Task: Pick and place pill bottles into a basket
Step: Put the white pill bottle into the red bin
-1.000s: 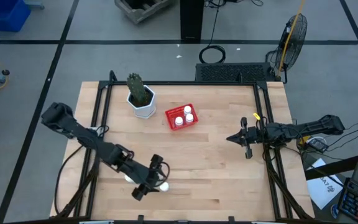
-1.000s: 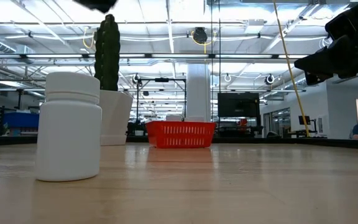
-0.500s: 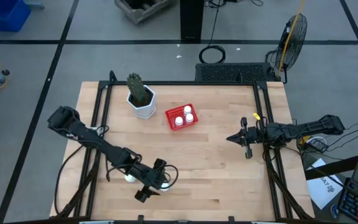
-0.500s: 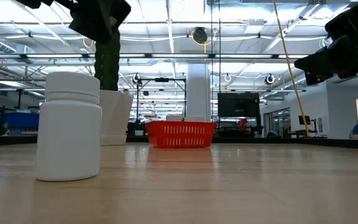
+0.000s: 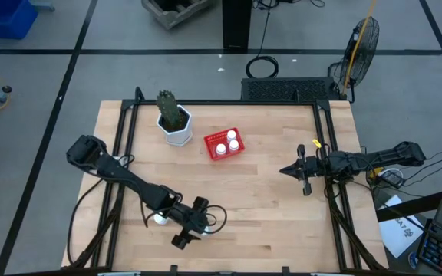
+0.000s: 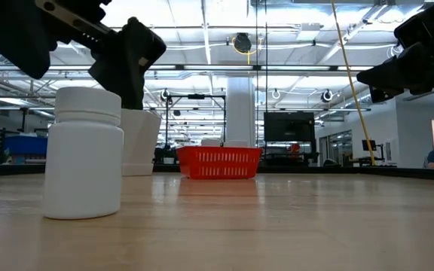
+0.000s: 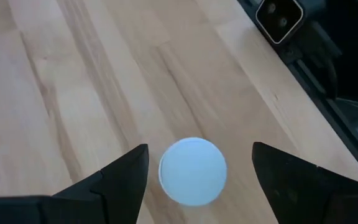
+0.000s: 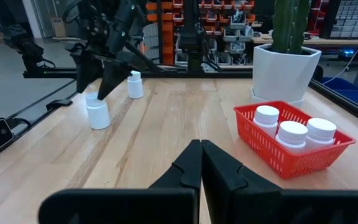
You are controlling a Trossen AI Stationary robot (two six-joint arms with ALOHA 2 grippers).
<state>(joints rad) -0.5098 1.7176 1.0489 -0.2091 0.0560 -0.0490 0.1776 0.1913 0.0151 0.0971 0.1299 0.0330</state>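
Observation:
A white pill bottle (image 7: 192, 171) stands upright on its base on the wooden table near the front edge; it also shows in the low view (image 6: 83, 154) and the right wrist view (image 8: 97, 112). My left gripper (image 7: 199, 150) is open just above it, fingers pointing down on either side of the cap without touching; it also shows in the high view (image 5: 193, 228). A second bottle (image 5: 159, 219) stands beside the left arm. The red basket (image 5: 210, 142) holds three bottles (image 8: 293, 132). My right gripper (image 5: 286, 170) is shut and empty at the table's right side.
A white hexagonal pot with a green cactus (image 5: 175, 123) stands just left of the basket at the far side. A small camera (image 7: 280, 15) sits on the black frame at the table's near edge, close to the left gripper. Bare wood lies between the two arms.
My left gripper has gone down and a little toward the table's right edge, coming over the bottle near the front edge; its fingers now show on both sides above the cap in the low view. The bottle has stayed where it was.

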